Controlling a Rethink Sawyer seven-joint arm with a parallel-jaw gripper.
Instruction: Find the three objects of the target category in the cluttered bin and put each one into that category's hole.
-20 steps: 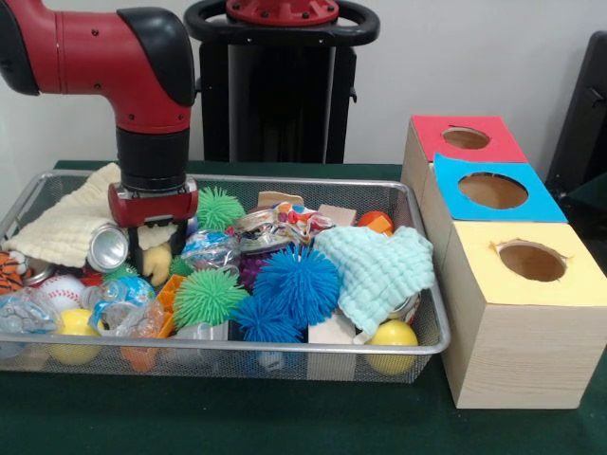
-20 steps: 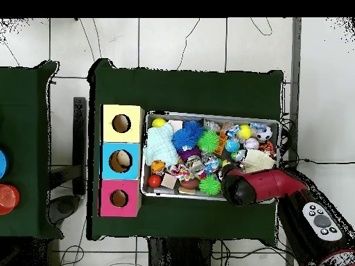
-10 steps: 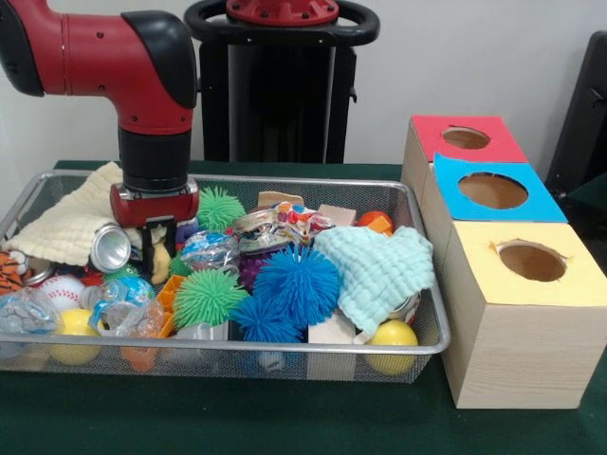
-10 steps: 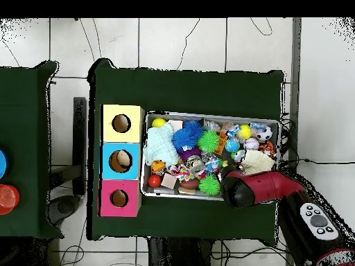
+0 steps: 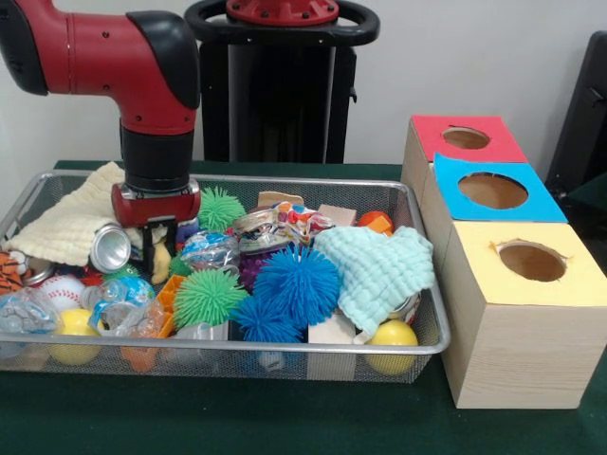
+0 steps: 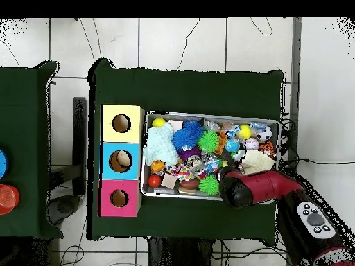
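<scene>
Over the bin's point(image 5: 432, 343) crowded left end, end effector point(image 5: 158, 254) clenched on a pale yellow piece point(image 5: 162, 263) (rim close behind)

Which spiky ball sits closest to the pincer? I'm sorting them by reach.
The small green spiky ball at the bin's far side, just beside the pincer; the bigger green ball and blue ones lie nearer the camera.

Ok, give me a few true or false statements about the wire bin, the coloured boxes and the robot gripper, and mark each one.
1. The red and black gripper is down inside the silver wire mesh bin. True.
2. The yellow-topped wooden box sits farthest from the camera in the front view. False: it is nearest; the red-topped box is farthest.
3. A pale mint green cloth lies at the bin's end beside the boxes. True.
4. The large blue spiky ball rests on the table outside the bin. False: it is in the bin.
</scene>
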